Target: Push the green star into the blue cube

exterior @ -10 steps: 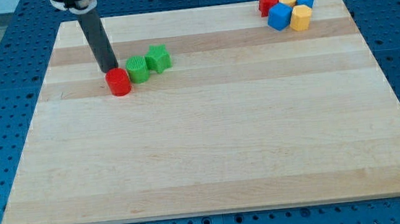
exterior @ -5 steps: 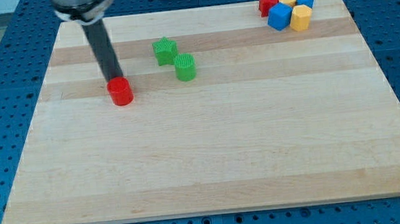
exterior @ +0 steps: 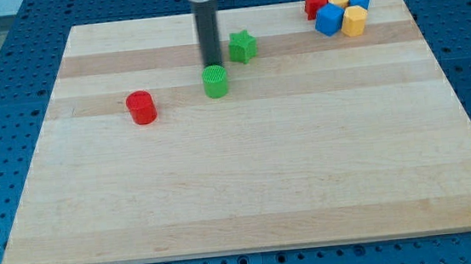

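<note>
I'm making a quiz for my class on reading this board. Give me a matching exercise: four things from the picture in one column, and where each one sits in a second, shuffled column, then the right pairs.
Things:
1. green star
2. green cylinder
3. red cylinder
4. blue cube

Places:
A. alone, toward the view's left
B. in the cluster at the view's top right corner
C. just to the view's right of the rod
D. directly below my tip, toward the view's bottom

Pairs: 1-C, 2-D, 3-A, 4-B
</note>
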`<action>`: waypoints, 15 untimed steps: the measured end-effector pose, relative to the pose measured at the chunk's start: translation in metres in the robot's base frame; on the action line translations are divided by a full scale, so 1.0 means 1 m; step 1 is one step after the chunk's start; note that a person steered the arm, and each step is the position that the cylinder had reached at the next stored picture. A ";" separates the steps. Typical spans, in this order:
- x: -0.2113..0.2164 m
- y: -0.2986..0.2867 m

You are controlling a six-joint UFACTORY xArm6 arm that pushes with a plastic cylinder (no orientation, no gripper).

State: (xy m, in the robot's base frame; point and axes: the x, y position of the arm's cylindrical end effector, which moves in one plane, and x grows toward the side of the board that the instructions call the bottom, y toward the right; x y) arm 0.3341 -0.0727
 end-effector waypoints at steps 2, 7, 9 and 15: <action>-0.006 0.001; -0.022 0.049; -0.063 0.057; -0.071 0.171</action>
State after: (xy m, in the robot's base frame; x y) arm 0.2632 0.0983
